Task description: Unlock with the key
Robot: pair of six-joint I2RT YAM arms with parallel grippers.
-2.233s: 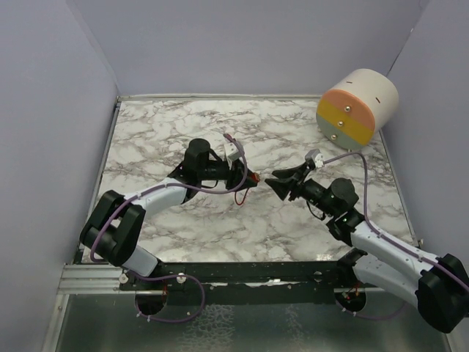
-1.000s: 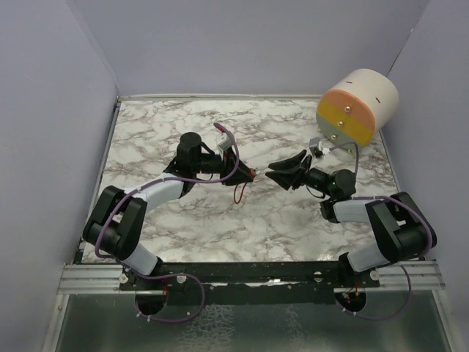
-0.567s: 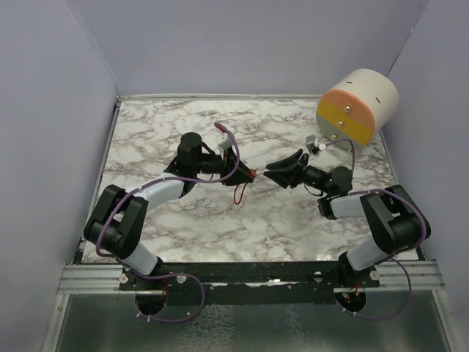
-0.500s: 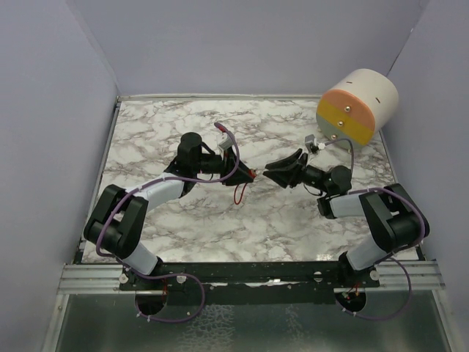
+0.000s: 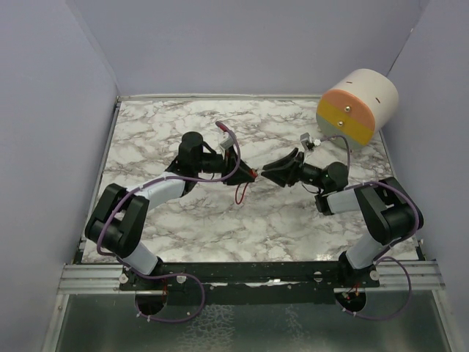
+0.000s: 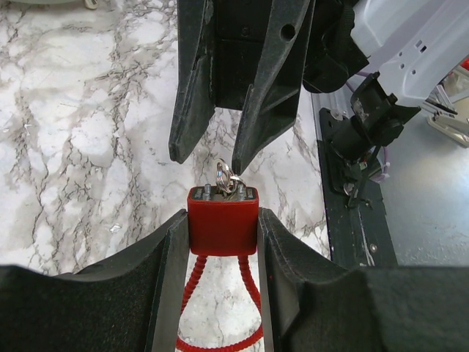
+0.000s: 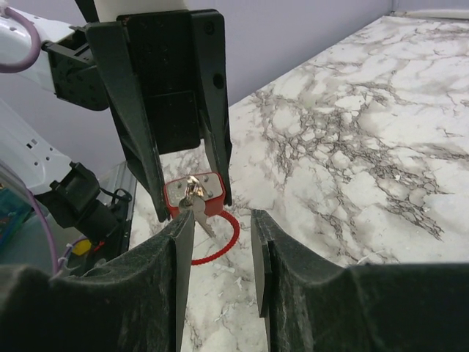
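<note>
My left gripper (image 5: 245, 173) is shut on a red padlock (image 6: 223, 224), whose red cable loop (image 6: 220, 334) hangs down below it. A silver key (image 7: 196, 210) on a small ring (image 6: 226, 178) sticks out of the lock's face, which points at my right gripper (image 5: 270, 170). In the right wrist view the padlock (image 7: 207, 189) sits just beyond my right fingertips. The key hangs by the tip of the left finger (image 7: 174, 249), and that gripper (image 7: 221, 216) is open, with the key not pinched. Both grippers meet nose to nose above the middle of the table.
A cream cylinder (image 5: 357, 106) with an orange and yellow face lies at the back right corner. Grey walls close in the marble table (image 5: 168, 132) on three sides. A black rail (image 5: 242, 275) with the arm bases runs along the near edge.
My right gripper has edged left and slightly down toward the padlock's face, ending close to the key. The left gripper has kept the padlock almost still.
</note>
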